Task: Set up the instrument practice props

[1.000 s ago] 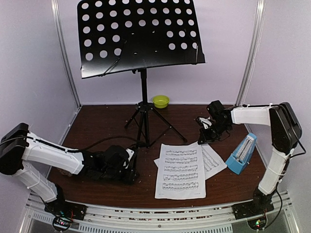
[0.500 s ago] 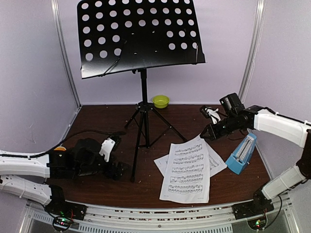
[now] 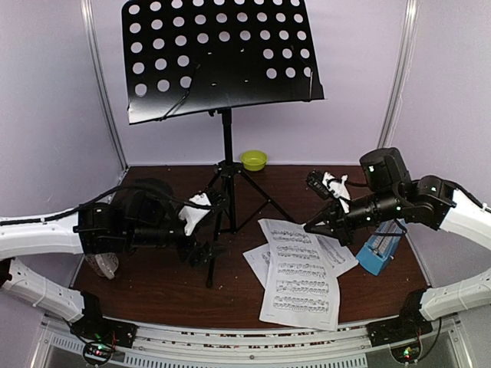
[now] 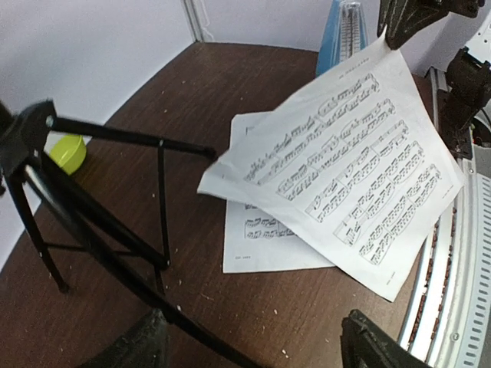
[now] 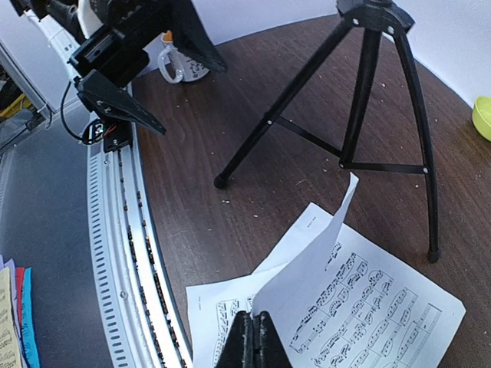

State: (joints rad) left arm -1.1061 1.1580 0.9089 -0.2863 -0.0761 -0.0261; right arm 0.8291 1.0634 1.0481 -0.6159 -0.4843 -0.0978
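Found black music stand [image 3: 227,138] upright on its tripod, hole-punched desk tilted at the head of the pole. Took the stand as reference for all positions below.

Noted left gripper [image 3: 207,230] low at the stand's tripod, on its near-left side, fingers [image 4: 142,345] spread wide. Observed one tripod leg running between those fingers in the left wrist view; could not confirm contact with either one. Saw nothing gripped.

Noted right gripper [image 3: 308,227] to the right of the stand, past its right-hand leg, fingers pressed together on the far corner of the top page [image 3: 301,280]. Found that corner raised off the table [image 3: 153,287], the page curling upward there and sloping down to the surface elsewhere. Recorded the remaining sheet-music page [image 3: 255,259] lying flat beneath it, right of the stand's feet and nearer the arm bases, partly covered by it.

Located blue metronome [image 3: 378,253] upright further right of the stand, beyond the pages, partly hidden behind the right arm in the top view.

Logged lime-green bowl [image 3: 254,159] behind the stand near the back wall, and white-and-orange mug [image 5: 184,65] to the stand's left, close to the left arm.
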